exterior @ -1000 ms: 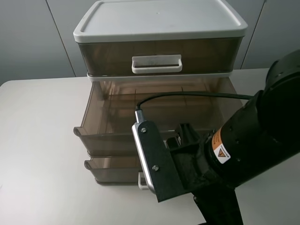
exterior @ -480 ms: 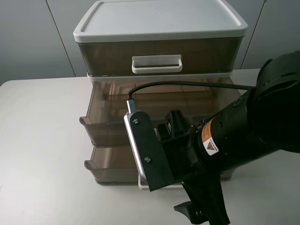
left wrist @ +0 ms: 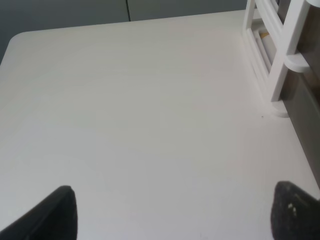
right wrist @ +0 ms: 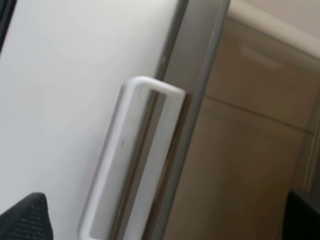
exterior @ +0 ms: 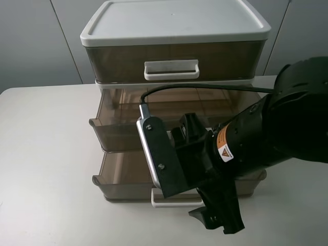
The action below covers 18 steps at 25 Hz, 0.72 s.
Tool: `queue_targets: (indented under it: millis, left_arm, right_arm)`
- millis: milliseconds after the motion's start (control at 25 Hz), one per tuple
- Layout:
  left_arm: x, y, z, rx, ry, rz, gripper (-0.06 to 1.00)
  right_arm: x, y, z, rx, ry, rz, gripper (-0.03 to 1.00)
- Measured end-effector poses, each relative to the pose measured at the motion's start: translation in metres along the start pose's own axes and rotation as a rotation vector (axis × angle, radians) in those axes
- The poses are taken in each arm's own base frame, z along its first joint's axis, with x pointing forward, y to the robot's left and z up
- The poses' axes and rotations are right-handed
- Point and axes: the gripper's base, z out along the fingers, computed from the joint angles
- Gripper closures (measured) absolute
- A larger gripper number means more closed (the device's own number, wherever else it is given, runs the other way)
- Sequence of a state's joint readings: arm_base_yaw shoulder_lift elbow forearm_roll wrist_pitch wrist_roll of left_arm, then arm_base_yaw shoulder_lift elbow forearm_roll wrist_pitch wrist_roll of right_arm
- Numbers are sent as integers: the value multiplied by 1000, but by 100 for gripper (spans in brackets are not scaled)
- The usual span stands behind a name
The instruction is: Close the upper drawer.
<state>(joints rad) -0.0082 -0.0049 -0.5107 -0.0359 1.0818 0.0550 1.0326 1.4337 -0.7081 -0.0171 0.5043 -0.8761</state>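
My right gripper (right wrist: 162, 214) is spread wide, holding nothing, by the upper drawer (exterior: 117, 137), which juts partly out of the cabinet (exterior: 174, 23) front; an off-centre push could skew and jam it, or shove the cabinet back

We saw the drawer unit (exterior: 174, 20) on the desk (exterior: 46, 154) with its top drawer (exterior: 118, 61) shut, while the middle drawer (exterior: 118, 133) and bottom drawer (exterior: 123, 174) stood partly out. The black right arm (exterior: 266, 138) hung in front of both, hiding much of the middle drawer's front.
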Motion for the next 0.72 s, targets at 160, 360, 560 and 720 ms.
queue_targets:
  millis: [160,360,560,720]
  left_arm:
    - [0,0,0,0,0,0,20]
    - [0,0,0,0,0,0,20]
    - [0,0,0,0,0,0,20]
    - [0,0,0,-2,0,1,20]
  right_arm:
    - [5,-7,4,23,4,12,27]
    - [14,-16,10,46,31,21,27]
    - [19,-25,13,78,38,16,27]
    - [24,-35,14,126,33,15,27]
